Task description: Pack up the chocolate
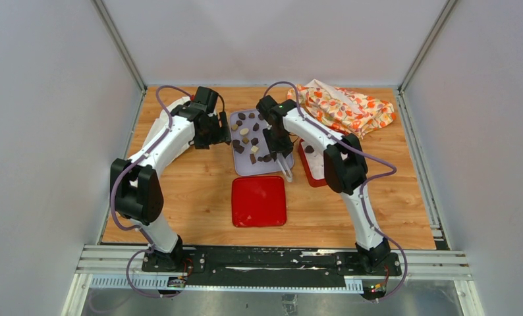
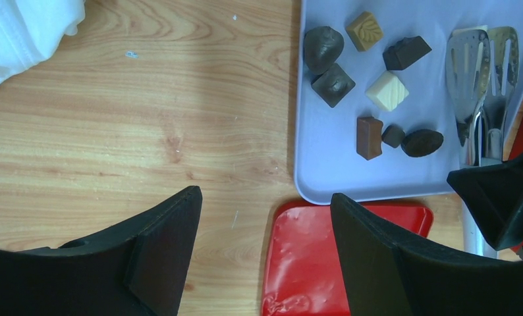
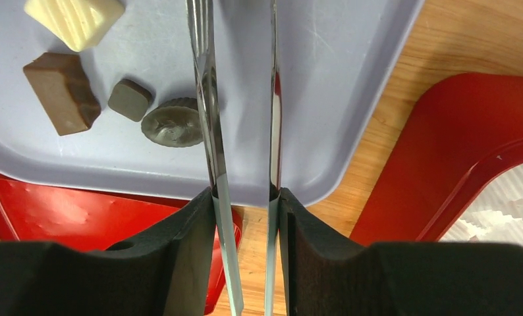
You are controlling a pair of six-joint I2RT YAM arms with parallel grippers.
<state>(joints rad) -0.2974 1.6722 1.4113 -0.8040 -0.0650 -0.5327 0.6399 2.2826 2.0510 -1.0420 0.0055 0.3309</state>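
Note:
Several chocolate pieces [image 1: 249, 139], dark, tan and cream, lie on a lavender tray [image 1: 240, 168]. One dark piece [image 1: 309, 149] sits in the red box [image 1: 306, 172]. My right gripper [image 1: 276, 146] is shut on metal tongs [image 1: 286, 170]. In the right wrist view its fingers [image 3: 246, 197] squeeze the two tong arms [image 3: 209, 131] over the tray [image 3: 351, 99], beside a round dark piece [image 3: 173, 125]. In the left wrist view the tong heads [image 2: 483, 72] hold a cream piece, right of the other chocolates [image 2: 371, 85]. My left gripper [image 1: 214, 130] is open and empty, over the wood left of the tray [image 2: 265, 197].
A red lid [image 1: 259, 201] lies flat in front of the tray, also in the left wrist view [image 2: 311, 257]. White crinkled paper cups [image 3: 509, 204] line the red box [image 3: 456, 145]. An orange-patterned bag [image 1: 344, 105] lies at the back right. Something white [image 2: 22, 26] is at the left wrist view's corner.

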